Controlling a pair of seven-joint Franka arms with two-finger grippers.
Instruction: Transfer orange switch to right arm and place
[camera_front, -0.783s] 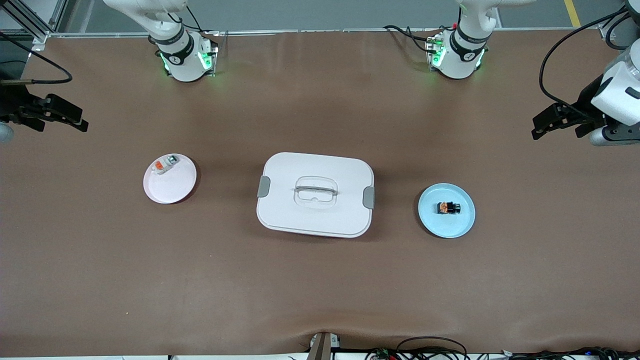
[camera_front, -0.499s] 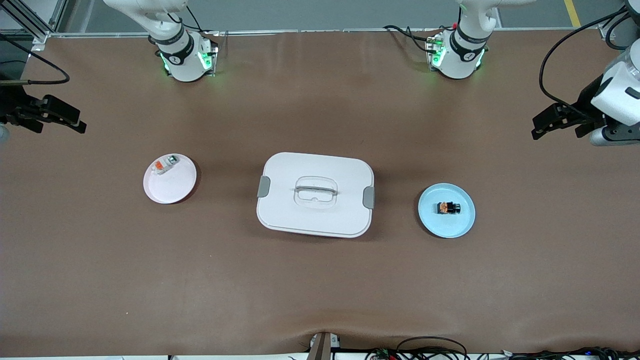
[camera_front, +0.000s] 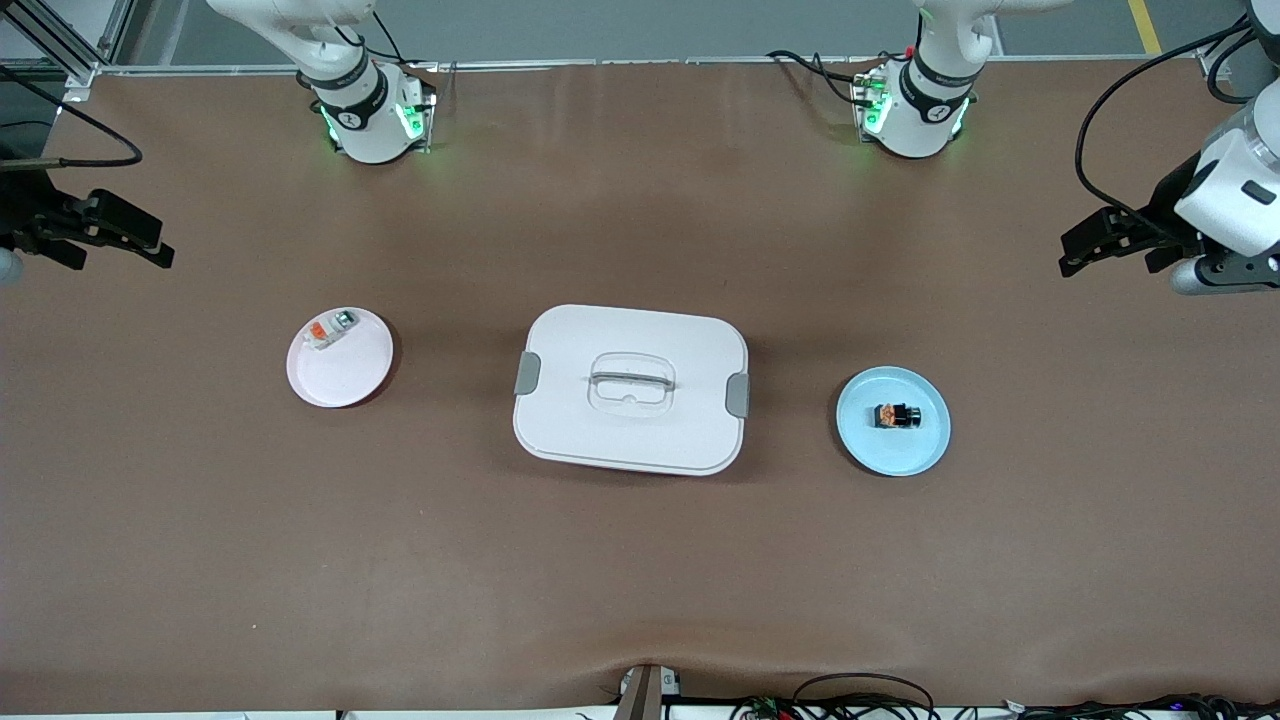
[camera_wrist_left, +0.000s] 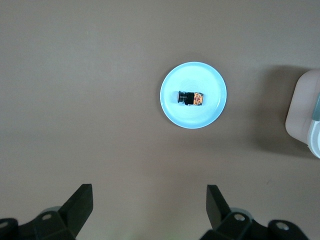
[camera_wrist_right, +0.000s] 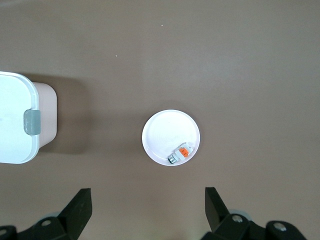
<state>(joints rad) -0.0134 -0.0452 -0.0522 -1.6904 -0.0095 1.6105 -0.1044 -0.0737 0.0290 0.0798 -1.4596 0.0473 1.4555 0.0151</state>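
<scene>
Orange switch (camera_front: 897, 415) apart from left hand (camera_front: 1085, 245)

A lidded box (camera_front: 631, 390) sits at the centre of the tabletop (camera_front: 640, 580). Toward the left arm's end lies a plate (camera_front: 893, 421) with the switch (camera_front: 897, 415) on it, at the frame's centre right. Toward the right arm's end lies a second plate (camera_front: 340, 357), centre left in the frame, carrying a small part (camera_front: 331, 329) near its upper rim. The left end effector (camera_front: 1105, 240) hangs over the tabletop's upper-right edge, the right end effector (camera_front: 125, 232) over its upper-left edge, both well apart from the plates.
</scene>
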